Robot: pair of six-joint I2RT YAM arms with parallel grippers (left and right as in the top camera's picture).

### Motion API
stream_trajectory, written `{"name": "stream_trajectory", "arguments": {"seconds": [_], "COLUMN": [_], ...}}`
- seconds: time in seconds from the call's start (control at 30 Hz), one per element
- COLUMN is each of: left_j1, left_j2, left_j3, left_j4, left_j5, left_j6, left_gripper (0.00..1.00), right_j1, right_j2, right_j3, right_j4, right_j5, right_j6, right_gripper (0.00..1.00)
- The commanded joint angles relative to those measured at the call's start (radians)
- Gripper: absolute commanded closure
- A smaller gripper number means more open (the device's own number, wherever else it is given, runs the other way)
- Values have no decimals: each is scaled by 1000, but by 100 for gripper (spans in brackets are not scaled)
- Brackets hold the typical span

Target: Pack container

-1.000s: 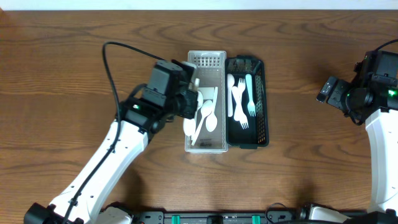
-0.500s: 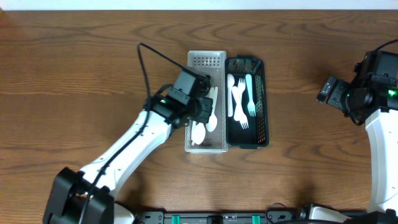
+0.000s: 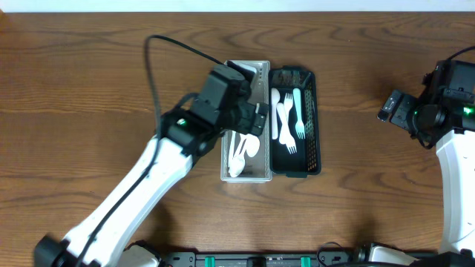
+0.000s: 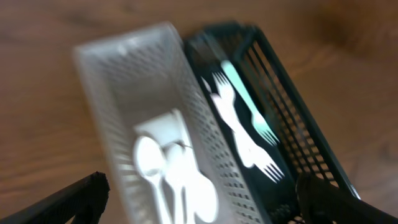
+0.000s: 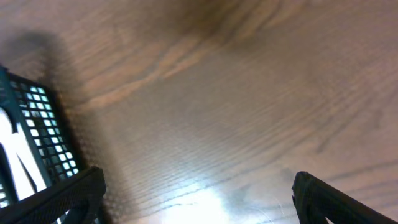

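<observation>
A white mesh container (image 3: 246, 177) stands beside a dark mesh container (image 3: 316, 141) at mid-table. White spoons (image 3: 240, 153) lie loose in the white one. White forks (image 3: 284, 122) and a teal fork (image 3: 298, 111) lie in the dark one. My left gripper (image 3: 254, 113) hovers open over the white container's far half, holding nothing. In the left wrist view the gripper (image 4: 202, 205) spans the spoons (image 4: 168, 183), and the forks (image 4: 249, 140) show in the dark container (image 4: 292, 124). My right gripper (image 3: 392, 107) stands open and empty at the right, over bare wood (image 5: 199, 199).
The left arm's black cable (image 3: 159, 67) loops over the table left of the containers. A corner of the dark container (image 5: 37, 124) shows at the left edge of the right wrist view. Wooden tabletop (image 3: 89, 89) surrounds both containers.
My left gripper has opened and let a spoon drop into the white container, then lifted toward its far end. The right arm has not moved.
</observation>
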Motion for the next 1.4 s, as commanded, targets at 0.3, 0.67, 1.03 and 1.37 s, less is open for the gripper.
{"name": "stream_trajectory", "arguments": {"seconds": [0.3, 0.67, 1.03, 1.37], "left_j1": [243, 484, 491, 491], "left_j2": [-102, 28, 104, 104], "left_j3": [13, 6, 6, 6], "left_j4": [-230, -295, -317, -317], "left_j5": [-269, -257, -257, -257], "left_j6": [173, 111, 105, 105], "left_gripper": [2, 2, 2, 2], "right_j1": [65, 141, 142, 142], "right_j2": [21, 234, 274, 243], "right_j3": [-3, -3, -3, 3], "right_j4": [95, 113, 110, 159], "right_j5": [-180, -181, -180, -180], "right_j6": [-50, -46, -58, -129], "right_gripper": [21, 29, 8, 1]}}
